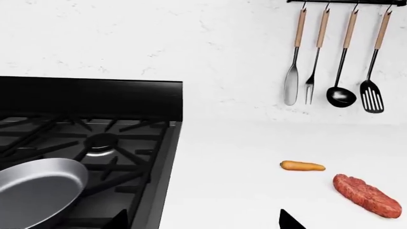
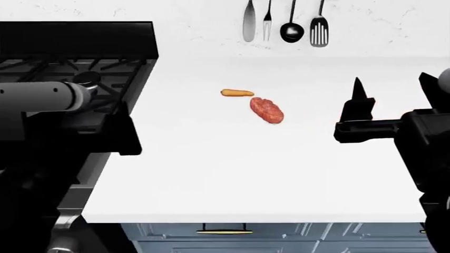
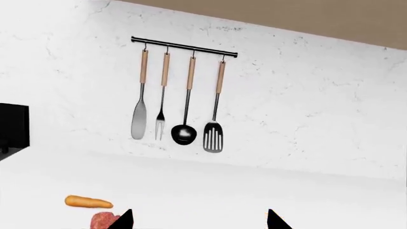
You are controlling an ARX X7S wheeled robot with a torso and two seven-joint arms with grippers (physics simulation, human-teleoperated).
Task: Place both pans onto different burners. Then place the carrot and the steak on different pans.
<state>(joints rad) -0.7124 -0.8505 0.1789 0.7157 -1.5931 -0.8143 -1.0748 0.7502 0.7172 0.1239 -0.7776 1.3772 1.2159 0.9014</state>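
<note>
The grey steel pan (image 1: 38,191) rests on the black stove's near grates, in front of a bare burner (image 1: 102,143); its handle is out of frame. The black pan is out of view. The orange carrot (image 2: 237,93) and the red steak (image 2: 266,110) lie side by side on the white counter, also in the left wrist view as carrot (image 1: 302,166) and steak (image 1: 367,195). My left gripper (image 1: 203,224) is open and empty at the stove's right edge. My right gripper (image 2: 393,92) is open and empty, right of the steak (image 3: 105,221) and carrot (image 3: 88,202).
Several utensils hang on a rail (image 3: 184,95) on the white back wall. The stove (image 2: 77,52) has a raised black back panel. My left arm (image 2: 42,97) covers the stove's front in the head view. The counter's front edge (image 2: 253,219) sits over blue drawers.
</note>
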